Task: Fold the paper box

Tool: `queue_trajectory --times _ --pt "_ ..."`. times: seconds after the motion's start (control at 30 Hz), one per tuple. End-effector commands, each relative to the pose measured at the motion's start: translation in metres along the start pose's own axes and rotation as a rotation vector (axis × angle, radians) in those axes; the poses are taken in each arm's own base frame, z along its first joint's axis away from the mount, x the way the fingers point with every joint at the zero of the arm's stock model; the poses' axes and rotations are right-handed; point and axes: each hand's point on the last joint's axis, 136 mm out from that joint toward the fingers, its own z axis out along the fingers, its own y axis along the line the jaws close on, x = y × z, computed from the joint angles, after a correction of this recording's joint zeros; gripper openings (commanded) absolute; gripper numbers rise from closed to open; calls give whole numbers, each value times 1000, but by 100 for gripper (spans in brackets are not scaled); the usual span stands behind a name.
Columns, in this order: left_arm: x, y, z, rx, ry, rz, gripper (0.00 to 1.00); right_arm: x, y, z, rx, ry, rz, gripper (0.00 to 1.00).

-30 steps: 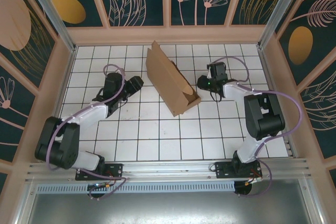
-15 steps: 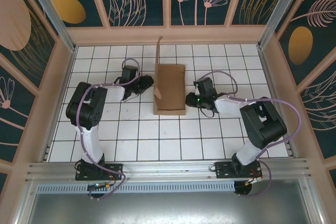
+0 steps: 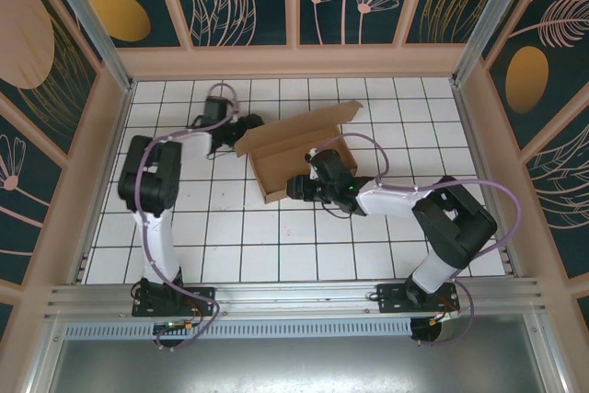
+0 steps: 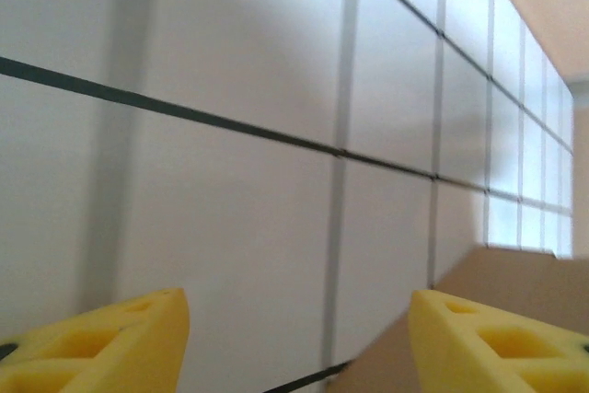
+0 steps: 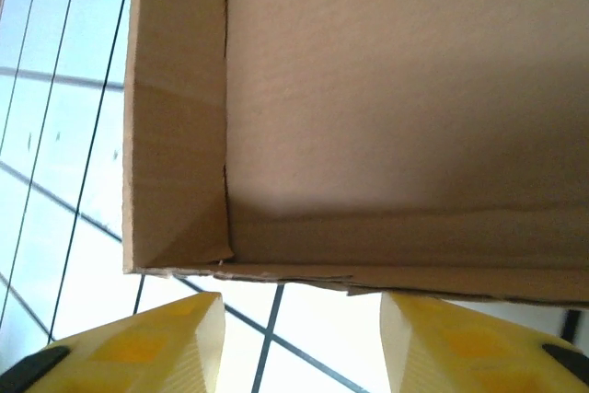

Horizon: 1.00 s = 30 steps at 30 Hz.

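**Closing in on a half-formed paper box (image 3: 294,156)**

Finds it as an open tray mid-table (image 3: 230,246), toward the far edge, lid flap (image 3: 304,129) raised. Places the left gripper (image 3: 247,126) by its left corner and the right gripper (image 3: 294,191) at its near wall, both with jaws spread and nothing between. Looks light, stiff across panels, likely to slide or crush. Best pinched at a wall edge beside a crease.

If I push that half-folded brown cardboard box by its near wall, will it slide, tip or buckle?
Likely slides easily: the half-folded brown cardboard box lies flat on the smooth white tiled table and looks light. Its thin near wall may bow inward first. The raised lid flap stands unsupported, so it would probably flop if lifted.
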Motion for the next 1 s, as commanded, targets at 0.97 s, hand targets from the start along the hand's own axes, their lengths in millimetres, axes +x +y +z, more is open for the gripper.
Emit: queue_trajectory --times 0.97 --pt "-57 -32 -223 -190 -660 166 73 -87 -116 -35 191 -156 86 39"
